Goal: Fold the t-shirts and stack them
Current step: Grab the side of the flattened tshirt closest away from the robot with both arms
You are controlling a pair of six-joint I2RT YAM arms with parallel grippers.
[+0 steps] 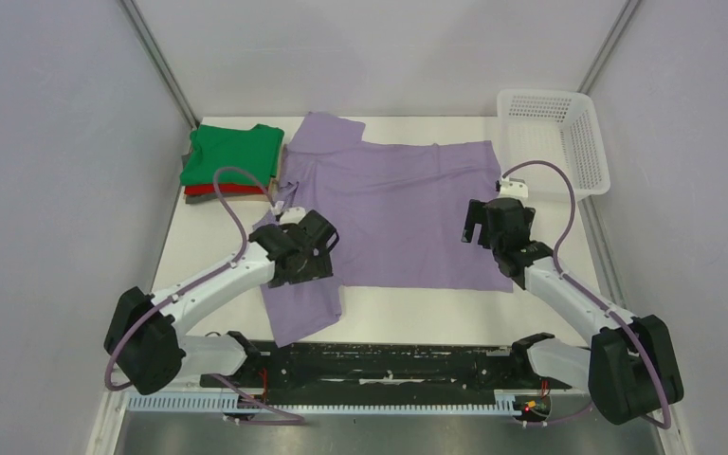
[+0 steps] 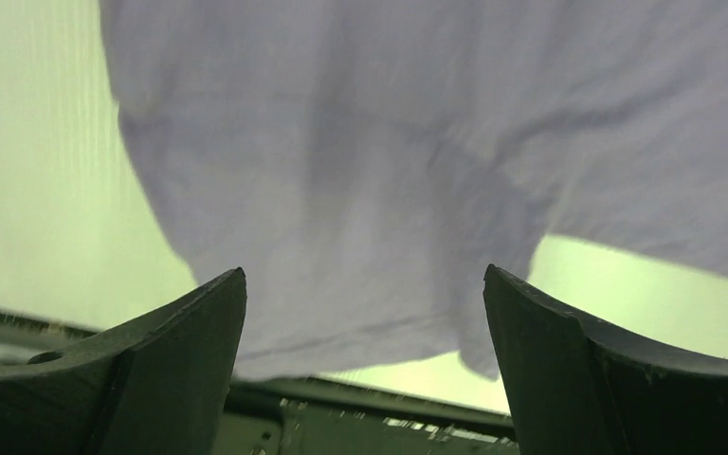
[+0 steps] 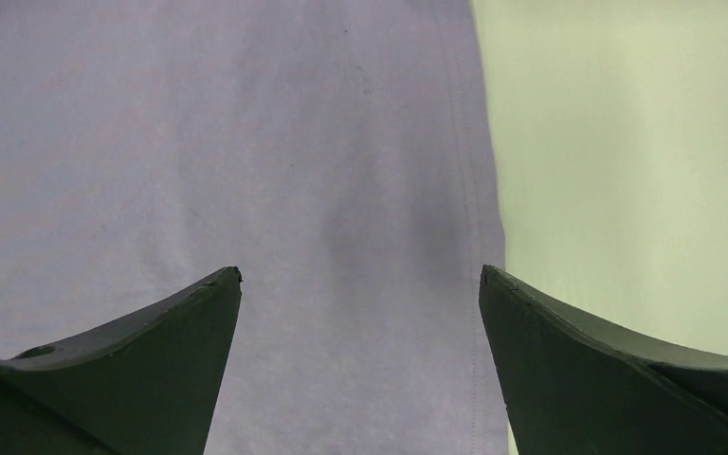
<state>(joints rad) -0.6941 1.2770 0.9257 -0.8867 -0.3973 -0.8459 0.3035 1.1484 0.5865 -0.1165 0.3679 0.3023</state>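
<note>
Several t-shirts (image 1: 232,159) stacked far-left corner | lilac t-shirt (image 1: 408,204) flat, first fold due | left gripper (image 2: 365,322), right gripper (image 3: 360,322) gaping, empty | next: pinch its edges

White worktop (image 1: 408,313) before me, plain pale grey wall panels (image 1: 379,47) on three sides, two metal corner posts (image 1: 156,59), black base rail (image 1: 389,365) along near edge, even diffuse light

Plain lilac t-shirt (image 1: 408,209) on a white counter (image 1: 427,313). Plain green t-shirt (image 1: 232,152), with a red t-shirt (image 1: 210,191) showing at its edge. White basket (image 1: 542,94) with a mesh pattern. Black left gripper (image 2: 365,282) and black right gripper (image 3: 360,280).
</note>
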